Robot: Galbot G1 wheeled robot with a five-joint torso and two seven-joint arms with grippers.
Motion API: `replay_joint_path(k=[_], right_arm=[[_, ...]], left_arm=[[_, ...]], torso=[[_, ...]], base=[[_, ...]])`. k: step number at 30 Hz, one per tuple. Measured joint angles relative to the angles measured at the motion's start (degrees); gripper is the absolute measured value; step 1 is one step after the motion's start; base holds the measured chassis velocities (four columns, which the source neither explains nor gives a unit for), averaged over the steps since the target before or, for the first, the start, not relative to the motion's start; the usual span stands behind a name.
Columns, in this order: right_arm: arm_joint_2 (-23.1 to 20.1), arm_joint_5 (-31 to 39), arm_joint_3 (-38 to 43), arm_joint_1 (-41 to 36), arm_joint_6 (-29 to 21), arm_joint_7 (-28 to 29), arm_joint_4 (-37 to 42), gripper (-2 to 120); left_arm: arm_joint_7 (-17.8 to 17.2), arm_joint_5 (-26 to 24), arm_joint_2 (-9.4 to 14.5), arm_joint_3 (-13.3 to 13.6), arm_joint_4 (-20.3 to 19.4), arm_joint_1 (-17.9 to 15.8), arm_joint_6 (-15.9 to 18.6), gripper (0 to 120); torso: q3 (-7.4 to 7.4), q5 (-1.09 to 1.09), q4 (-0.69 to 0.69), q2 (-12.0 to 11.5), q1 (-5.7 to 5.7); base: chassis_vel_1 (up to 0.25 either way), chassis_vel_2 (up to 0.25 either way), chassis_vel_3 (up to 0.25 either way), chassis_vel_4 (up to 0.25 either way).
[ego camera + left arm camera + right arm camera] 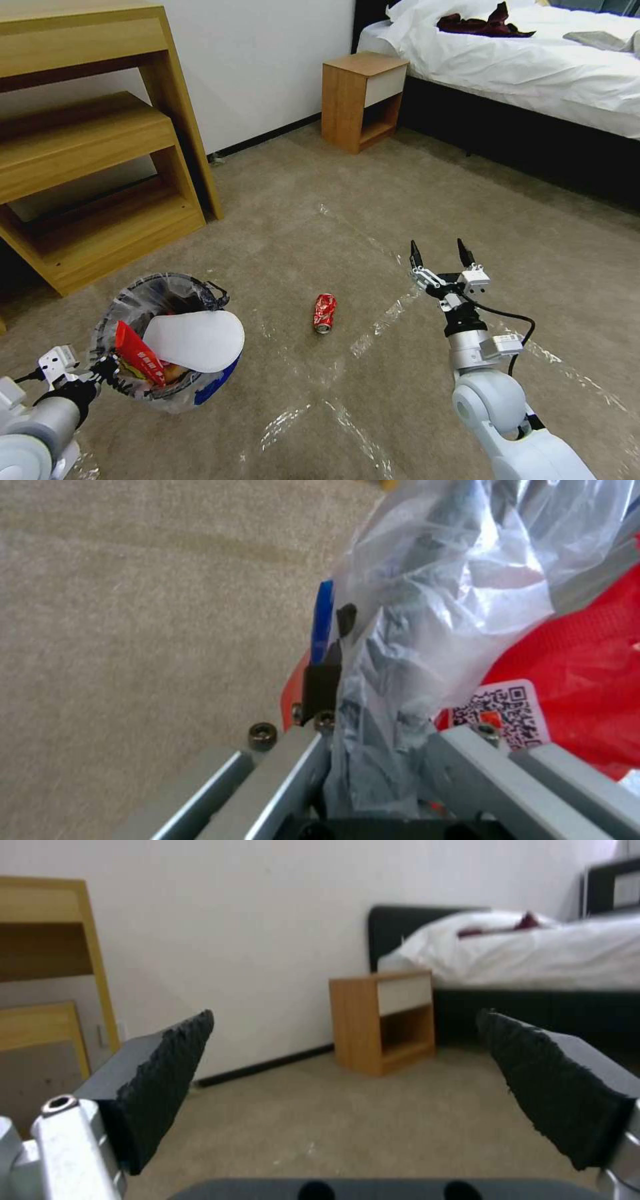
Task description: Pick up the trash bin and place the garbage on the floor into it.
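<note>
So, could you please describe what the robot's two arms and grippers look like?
Both arms are glossy white with rounded joints and black wrist collars. The right gripper has silver metal brackets, two black ribbed pads and a looping black cable. The left gripper has the same silver-and-black build.

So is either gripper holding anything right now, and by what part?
The left gripper holds the trash bin by its bag-lined rim on the near side. The right gripper is open and holds nothing.

Crushed can (325, 313) flat on carpet (373, 220)
</note>
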Motion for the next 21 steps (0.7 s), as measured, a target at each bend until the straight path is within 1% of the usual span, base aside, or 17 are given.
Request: replay_joint_path(k=[2,3,6,7,8,9,10,11,12,15,16,17,19,20,21], right_arm=[[-0.56,1.92,-1.59,0.9,-1.75,1.94,0.0,100],[-0.56,1.92,-1.59,0.9,-1.75,1.94,0.0,100],[-1.97,6.6,-5.75,4.14,-9.2,9.42,0.15,100],[-2.65,10.58,-7.78,6.13,-14.67,13.97,0.32,100],[-2.65,10.58,-7.78,6.13,-14.67,13.97,0.32,100],[-3.36,20.03,-10.72,9.74,-23.98,20.93,0.26,100],[-3.47,25.86,-12.45,12.38,-29.57,24.81,-0.72,100],[-3.39,29.88,-14.1,14.7,-33.49,28.26,-1.84,100],[-3.39,29.88,-14.1,14.7,-33.49,28.26,-1.84,100],[-2.02,42.16,-17.81,19.83,-42.98,37.21,-3.92,100],[-2.02,42.16,-17.81,19.83,-42.98,37.21,-3.92,100],[-1.5,44.4,-18.79,20.9,-44.31,38.83,-4.56,100],[1.33,49.26,-22.06,24.26,-46.55,42.82,-7.42,100],[1.33,49.26,-22.06,24.26,-46.55,42.82,-7.42,100],[3.09,51.35,-23.25,25.66,-47.39,44.04,-9.23,100]], left_arm=[[0.01,0.1,-0.06,0.12,0.04,-0.04,-0.02,1],[0.01,0.1,-0.06,0.12,0.04,-0.04,-0.02,1],[0.03,0.23,-0.18,0.16,0.06,-0.01,-0.03,1],[0.05,0.29,-0.28,0.16,0.04,0.15,-0.02,1],[0.05,0.29,-0.28,0.16,0.04,0.15,-0.02,1],[0.05,0.55,-0.49,0.16,-0.04,0.47,-0.02,1],[0.05,0.64,-0.67,0.11,-0.21,0.6,-0.02,1],[0.05,0.72,-0.82,0.06,-0.31,0.7,-0.02,1],[0.05,0.72,-0.82,0.06,-0.31,0.7,-0.02,1],[0.05,1.1,-1.24,-0.01,-0.4,0.94,-0.15,1],[0.05,1.1,-1.24,-0.01,-0.4,0.94,-0.15,1],[0.05,1.19,-1.33,-0.03,-0.4,0.98,-0.28,1],[0.07,1.43,-1.56,-0.16,-0.32,1.06,-0.56,1],[0.07,1.43,-1.56,-0.16,-0.32,1.06,-0.56,1],[0.07,1.56,-1.7,-0.22,-0.24,1.08,-0.63,1]], torso=[[0.01,0.0,0.0,0.0,0.0],[0.01,0.0,0.0,0.0,0.0],[0.02,0.0,0.0,0.0,0.01],[0.02,0.0,0.0,0.0,0.01],[0.02,0.0,0.0,0.0,0.01],[0.0,-0.01,0.0,0.0,0.0],[0.0,0.0,0.02,0.0,0.0],[0.0,0.0,0.01,0.0,0.0],[0.0,0.0,0.01,0.0,0.0],[0.01,0.0,0.01,0.0,0.0],[0.01,0.0,0.01,0.0,0.0],[0.0,0.0,0.01,0.0,0.0],[0.0,-0.01,0.01,0.0,0.0],[0.0,-0.01,0.01,0.0,0.0],[0.0,-0.01,0.01,0.0,0.0]], base=[[-0.101,0.106,0.102,-0.098],[-0.095,0.106,0.102,-0.061],[-0.056,0.049,0.048,-0.061],[0.0,0.0,0.0,0.0],[0.0,0.0,0.0,0.0],[0.0,0.0,0.0,0.0],[0.0,0.0,0.0,0.0],[0.0,0.0,0.0,0.0],[0.0,0.0,0.0,0.0],[0.0,0.0,0.0,0.0],[0.0,0.0,0.0,0.0],[0.0,0.0,0.0,0.0],[0.0,0.0,0.0,0.0],[0.0,0.0,0.0,0.0],[0.0,0.0,0.0,0.0]])
